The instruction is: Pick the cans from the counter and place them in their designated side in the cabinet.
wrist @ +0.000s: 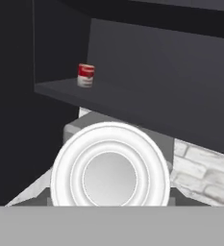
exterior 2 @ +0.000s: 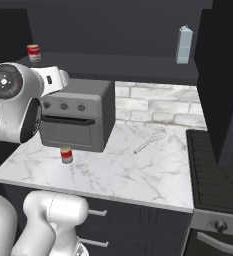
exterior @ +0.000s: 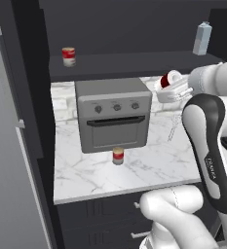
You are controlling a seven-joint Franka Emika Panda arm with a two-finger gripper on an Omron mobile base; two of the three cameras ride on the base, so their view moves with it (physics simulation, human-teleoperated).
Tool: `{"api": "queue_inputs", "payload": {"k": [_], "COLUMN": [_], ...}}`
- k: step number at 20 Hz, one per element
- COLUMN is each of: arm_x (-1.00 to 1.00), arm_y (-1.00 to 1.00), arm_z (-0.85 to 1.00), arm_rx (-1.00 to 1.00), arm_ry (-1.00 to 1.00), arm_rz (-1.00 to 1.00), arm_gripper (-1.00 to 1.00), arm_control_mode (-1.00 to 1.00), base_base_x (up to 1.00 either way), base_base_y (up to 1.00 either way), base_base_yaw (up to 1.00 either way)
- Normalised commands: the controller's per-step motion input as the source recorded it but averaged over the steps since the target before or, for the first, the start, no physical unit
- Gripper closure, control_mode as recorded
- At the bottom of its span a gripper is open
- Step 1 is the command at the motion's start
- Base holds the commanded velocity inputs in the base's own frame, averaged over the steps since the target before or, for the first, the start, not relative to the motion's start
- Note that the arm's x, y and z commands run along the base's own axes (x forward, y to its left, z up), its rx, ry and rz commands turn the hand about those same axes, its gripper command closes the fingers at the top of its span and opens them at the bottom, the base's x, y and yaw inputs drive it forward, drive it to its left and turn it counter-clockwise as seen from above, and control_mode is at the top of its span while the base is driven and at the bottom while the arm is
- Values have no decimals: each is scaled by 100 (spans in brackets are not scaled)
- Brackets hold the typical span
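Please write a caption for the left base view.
Gripper holds a can above the counter; another can stands before the oven.

held can's (wrist: 111, 168) label partly visible, tilted

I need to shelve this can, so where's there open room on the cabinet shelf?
The long stretch of cabinet shelf between the red and white can at its left end and the carton at its right end is bare. The gripper holds a can below it.

Cans: three (exterior: 68, 56) (exterior: 118, 155) (exterior: 169, 79). Carton (exterior: 202, 38): one. Toaster oven (exterior: 113, 114): one. Whisk (exterior 2: 149, 140): one. Shelf (exterior: 134, 64): one. Tabletop (exterior: 149, 168): one.
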Motion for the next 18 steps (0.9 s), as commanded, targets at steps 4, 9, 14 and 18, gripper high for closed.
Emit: {"api": "queue_inputs", "payload": {"k": [4, 9, 14, 18], "arm_x": [11, 16, 18, 18], "arm_y": [13, 11, 12, 11], "arm_z": [15, 6, 1, 0], "arm_rx": [0, 0, 0, 0], "arm_ry": [-1, 0, 0, 0], "arm_rz": [2, 0, 0, 0], "arm_gripper": [100, 100, 100, 100], "arm_control_mode": [-100, -100, -100, -100], "base_base_x": [0, 0, 0, 0], "base_base_y": [0, 0, 0, 0], "base_base_yaw": [0, 0, 0, 0]}}
